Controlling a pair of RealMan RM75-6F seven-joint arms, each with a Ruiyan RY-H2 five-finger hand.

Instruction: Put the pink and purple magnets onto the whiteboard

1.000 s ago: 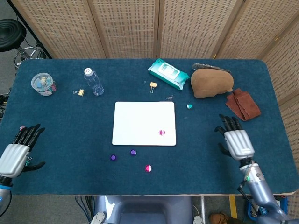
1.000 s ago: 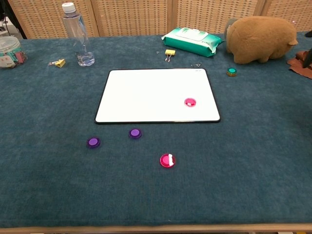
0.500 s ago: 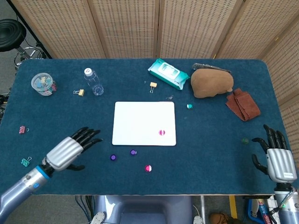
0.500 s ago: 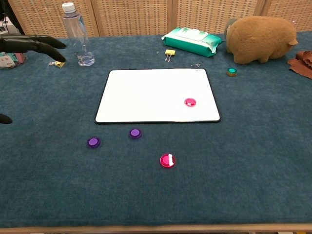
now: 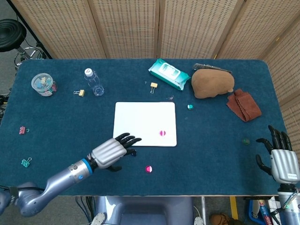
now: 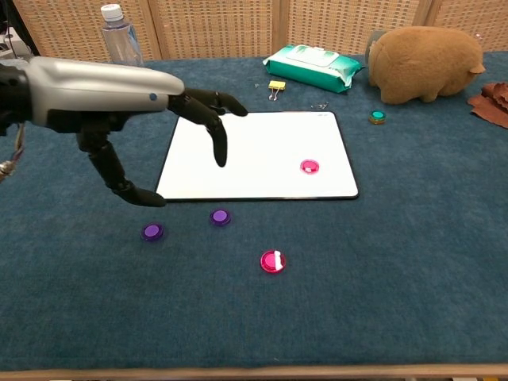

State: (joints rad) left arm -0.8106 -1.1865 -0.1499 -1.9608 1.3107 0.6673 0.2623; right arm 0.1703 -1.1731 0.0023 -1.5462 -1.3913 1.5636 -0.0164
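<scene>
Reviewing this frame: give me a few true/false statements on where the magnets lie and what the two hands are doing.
1. One pink magnet lies on the whiteboard. True.
2. Both purple magnets are on the whiteboard. False: the two purple magnets lie on the cloth in front of it.
3. The left hand holds a magnet. False: it is above the purple magnets with fingers apart, holding nothing.
4. The right hand is open near the table's right edge. True.
5. A second pink magnet lies off the board. True.
</scene>
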